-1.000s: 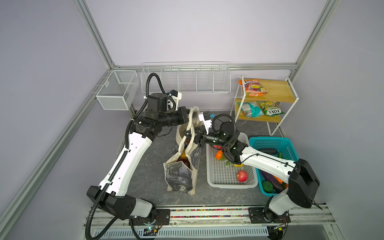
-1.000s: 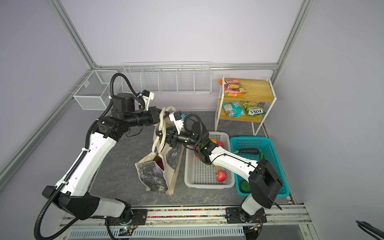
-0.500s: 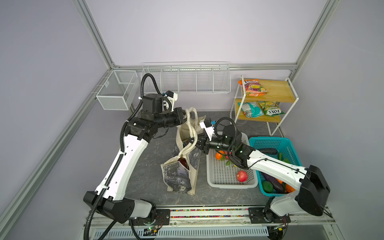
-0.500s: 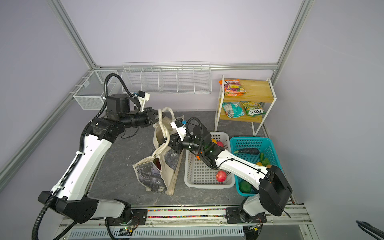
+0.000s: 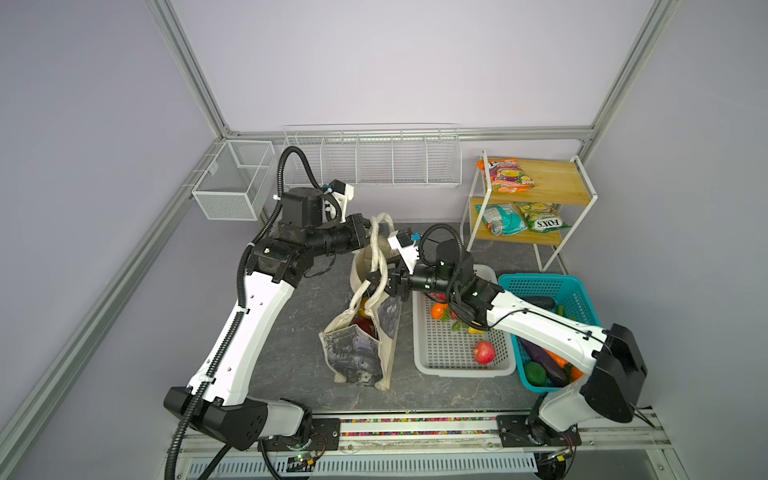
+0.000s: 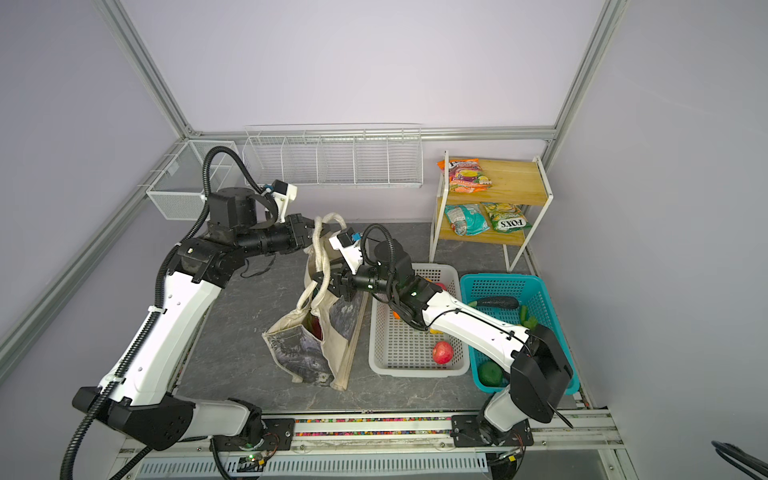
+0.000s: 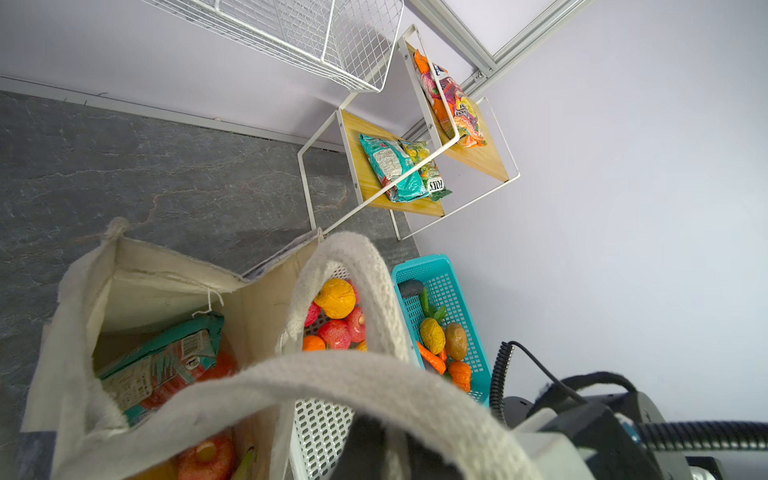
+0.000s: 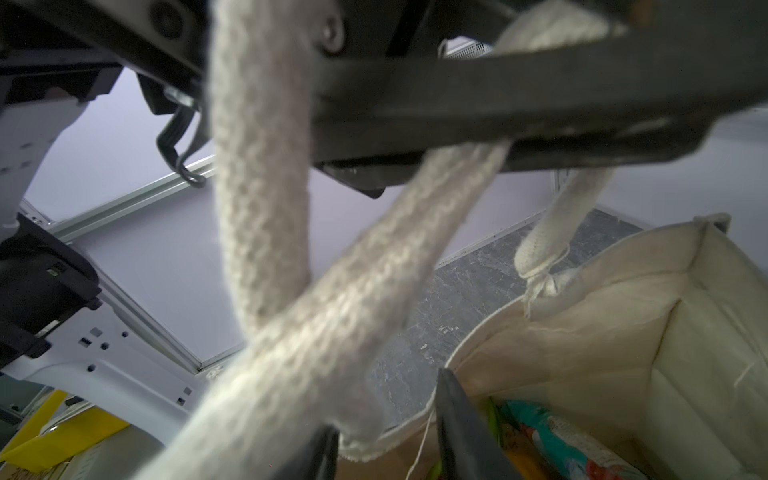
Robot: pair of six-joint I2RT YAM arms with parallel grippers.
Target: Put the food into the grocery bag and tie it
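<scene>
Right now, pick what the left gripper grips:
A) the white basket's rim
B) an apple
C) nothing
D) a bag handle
D: the left gripper is shut on the top of a cream handle, holding that loop up above the bag; no fruit or basket rim is between its jaws.

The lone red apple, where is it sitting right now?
In both top views the red apple lies alone near the front of the white basket, between the cream tote bag on its left and the teal basket on its right.
</scene>
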